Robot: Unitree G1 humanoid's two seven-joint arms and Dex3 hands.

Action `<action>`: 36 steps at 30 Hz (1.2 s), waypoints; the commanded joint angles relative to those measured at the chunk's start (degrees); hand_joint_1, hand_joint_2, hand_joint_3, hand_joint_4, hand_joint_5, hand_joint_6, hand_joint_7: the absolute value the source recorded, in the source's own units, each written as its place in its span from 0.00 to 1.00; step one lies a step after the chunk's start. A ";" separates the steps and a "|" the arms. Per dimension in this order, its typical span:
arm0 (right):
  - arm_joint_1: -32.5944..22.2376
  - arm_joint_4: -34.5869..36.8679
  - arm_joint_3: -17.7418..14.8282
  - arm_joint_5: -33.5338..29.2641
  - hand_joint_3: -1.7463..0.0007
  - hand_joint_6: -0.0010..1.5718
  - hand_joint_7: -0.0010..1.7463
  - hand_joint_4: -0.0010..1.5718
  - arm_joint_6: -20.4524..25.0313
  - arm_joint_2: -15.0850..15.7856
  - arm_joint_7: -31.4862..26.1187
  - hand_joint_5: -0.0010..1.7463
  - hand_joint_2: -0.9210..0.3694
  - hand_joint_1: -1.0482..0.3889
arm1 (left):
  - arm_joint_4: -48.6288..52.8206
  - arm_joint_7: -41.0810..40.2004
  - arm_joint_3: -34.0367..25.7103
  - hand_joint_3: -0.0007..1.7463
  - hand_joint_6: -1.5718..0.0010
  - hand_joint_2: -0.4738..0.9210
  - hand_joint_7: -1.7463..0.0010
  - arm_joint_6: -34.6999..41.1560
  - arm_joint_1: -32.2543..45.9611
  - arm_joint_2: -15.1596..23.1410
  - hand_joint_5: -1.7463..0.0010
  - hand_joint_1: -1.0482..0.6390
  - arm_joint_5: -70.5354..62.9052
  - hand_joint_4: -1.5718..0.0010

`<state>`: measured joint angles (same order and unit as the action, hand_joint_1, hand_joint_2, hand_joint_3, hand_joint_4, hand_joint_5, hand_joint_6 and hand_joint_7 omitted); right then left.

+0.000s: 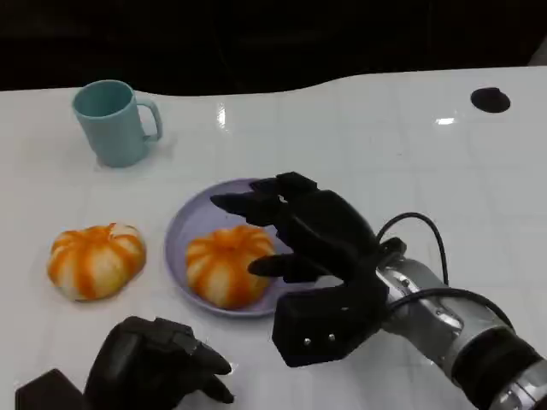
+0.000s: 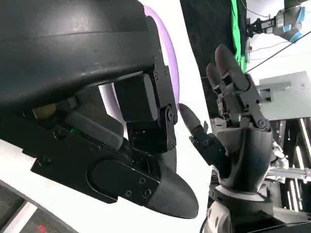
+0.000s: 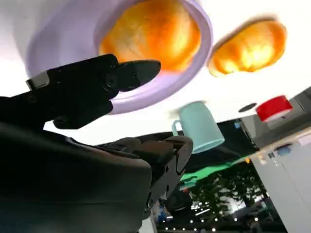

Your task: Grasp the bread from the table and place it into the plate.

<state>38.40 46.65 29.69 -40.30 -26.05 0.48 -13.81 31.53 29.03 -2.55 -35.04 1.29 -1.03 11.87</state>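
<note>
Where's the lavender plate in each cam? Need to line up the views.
Head view: plate at centre, holding one bread, the right hand over its right side.
Left wrist view: a lavender strip of rim behind the left hand.
Right wrist view: plate across the top, bread in it.
Shared landmark: the right hand.

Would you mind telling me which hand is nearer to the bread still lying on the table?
Left. The left hand is held above the table just in front of that bread. The right hand hovers open over the plate, beyond the second bread.
</note>
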 commanded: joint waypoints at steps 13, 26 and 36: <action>-10.82 -16.27 -6.00 8.41 0.96 0.25 0.02 0.06 -4.70 9.21 4.59 0.31 0.00 0.47 | 0.06 -0.53 -0.45 0.00 0.00 0.97 0.86 0.50 -0.18 0.33 0.69 0.00 0.75 0.04; -24.17 -29.84 -13.98 18.52 0.97 0.47 0.10 0.36 -10.13 14.68 9.86 0.45 0.02 0.61 | 0.42 -0.70 -0.57 0.00 0.00 0.98 0.86 -0.13 -0.53 0.45 0.69 0.00 0.45 0.04; -31.67 -32.84 -18.61 31.97 0.49 0.54 0.52 0.47 -12.19 15.72 18.73 0.75 0.27 0.67 | 0.65 -0.60 -0.64 0.00 0.00 0.98 0.86 -0.33 -0.57 0.40 0.69 0.00 0.58 0.05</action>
<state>8.78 16.07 12.48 -11.61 -38.61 14.89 2.34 31.84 28.86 -2.60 -35.08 1.05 -1.20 11.94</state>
